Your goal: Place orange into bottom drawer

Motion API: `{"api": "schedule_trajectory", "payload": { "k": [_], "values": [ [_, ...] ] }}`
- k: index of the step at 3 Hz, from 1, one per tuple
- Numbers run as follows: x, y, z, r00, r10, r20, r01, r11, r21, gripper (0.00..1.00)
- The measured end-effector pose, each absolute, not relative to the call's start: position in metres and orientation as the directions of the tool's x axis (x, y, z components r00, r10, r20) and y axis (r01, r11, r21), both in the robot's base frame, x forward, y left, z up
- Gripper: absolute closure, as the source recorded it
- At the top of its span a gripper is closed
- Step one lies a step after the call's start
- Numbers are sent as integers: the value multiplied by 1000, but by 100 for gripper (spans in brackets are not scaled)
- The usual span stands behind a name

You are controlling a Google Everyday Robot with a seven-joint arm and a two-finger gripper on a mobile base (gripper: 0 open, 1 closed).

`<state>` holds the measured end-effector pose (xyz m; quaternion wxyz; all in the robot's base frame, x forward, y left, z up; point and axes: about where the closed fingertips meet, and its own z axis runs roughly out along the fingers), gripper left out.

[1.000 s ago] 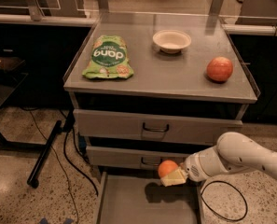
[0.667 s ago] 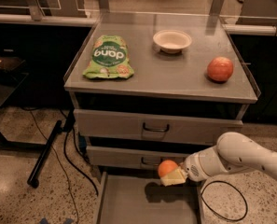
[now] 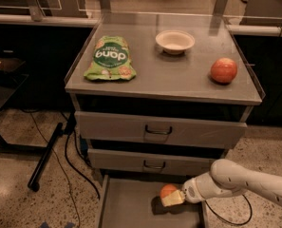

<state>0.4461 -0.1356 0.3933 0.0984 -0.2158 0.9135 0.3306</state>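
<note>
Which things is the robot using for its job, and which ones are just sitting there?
For the job: orange, held in the gripper over the open bottom drawer.

Just lying about: apple, bowl and green snack bag, all on the cabinet top.

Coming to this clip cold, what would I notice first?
The pale arm reaching in from the right, its tool holding the orange over the pulled-out bottom drawer at the frame's lower edge. Next, the cabinet top: green snack bag left, white bowl at the back, apple right.
</note>
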Motion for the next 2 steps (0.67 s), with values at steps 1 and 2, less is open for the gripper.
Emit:
{"api": "schedule_trajectory", "payload": {
  "k": [1, 2],
  "values": [
    [446, -136, 393, -888, -329, -322, -459, 688, 562, 100],
    [435, -125, 354, -923, -279, -266, -386, 680, 624, 100]
  ]
}}
